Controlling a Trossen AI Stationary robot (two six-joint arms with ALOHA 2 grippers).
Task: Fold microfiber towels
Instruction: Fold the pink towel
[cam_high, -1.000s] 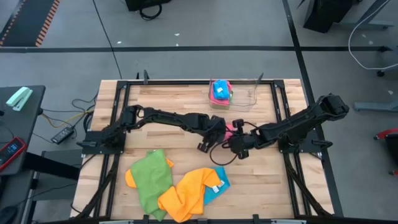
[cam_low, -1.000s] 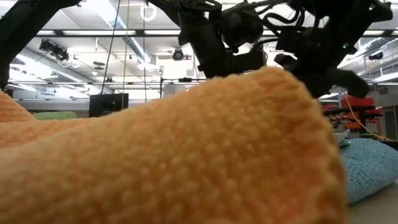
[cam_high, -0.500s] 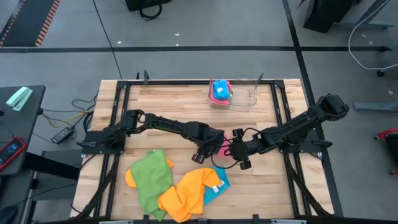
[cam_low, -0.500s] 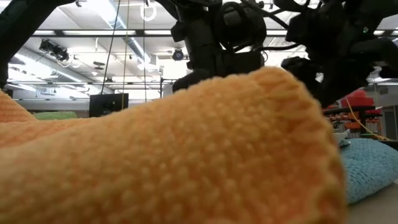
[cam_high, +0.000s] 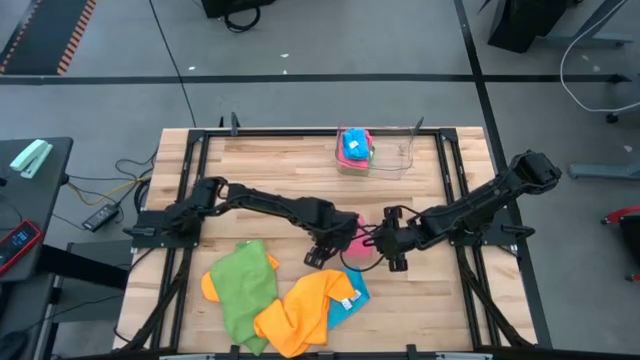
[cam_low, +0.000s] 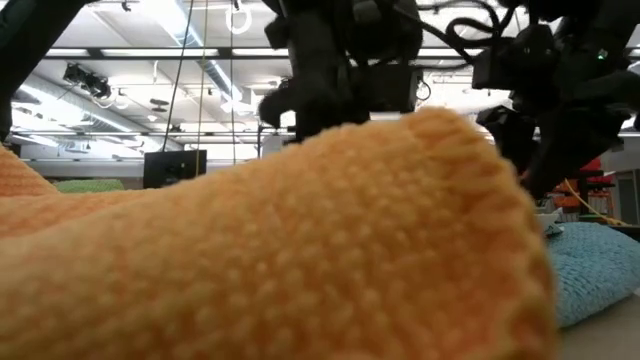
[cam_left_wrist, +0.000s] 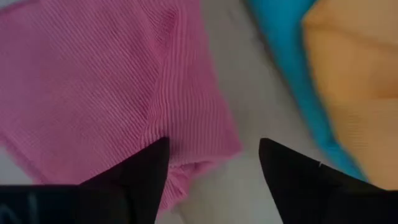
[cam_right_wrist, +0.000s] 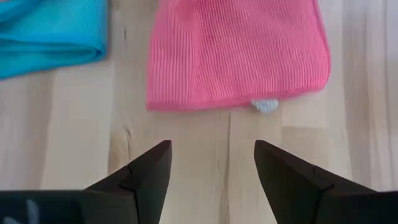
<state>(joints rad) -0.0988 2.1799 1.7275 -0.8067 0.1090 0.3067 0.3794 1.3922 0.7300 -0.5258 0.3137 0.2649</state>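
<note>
A pink microfiber towel (cam_high: 358, 245) (cam_right_wrist: 236, 56) lies folded flat on the wooden table, mid-table, a white tag (cam_right_wrist: 266, 106) at one edge. My left gripper (cam_high: 318, 253) (cam_left_wrist: 211, 155) hangs open over one corner of it (cam_left_wrist: 205, 162), pointing steeply down. My right gripper (cam_high: 393, 255) (cam_right_wrist: 211, 155) stands open on the towel's other side, just short of its edge. Green (cam_high: 240, 290), orange (cam_high: 305, 310) and blue (cam_high: 350, 300) towels lie heaped near the front edge.
A clear tray (cam_high: 400, 155) at the far edge holds folded towels (cam_high: 354, 148). The blue towel (cam_left_wrist: 286, 56) (cam_right_wrist: 50, 31) lies close beside the pink one. The orange towel (cam_low: 250, 250) fills the low view. Black frame rails (cam_high: 455, 190) run along the table's sides.
Both grippers have come toward the near edge, the left farther, and have opened and let go of the pink towel. The towel, mostly hidden between them a second ago, now lies flat on the table between the two grippers.
</note>
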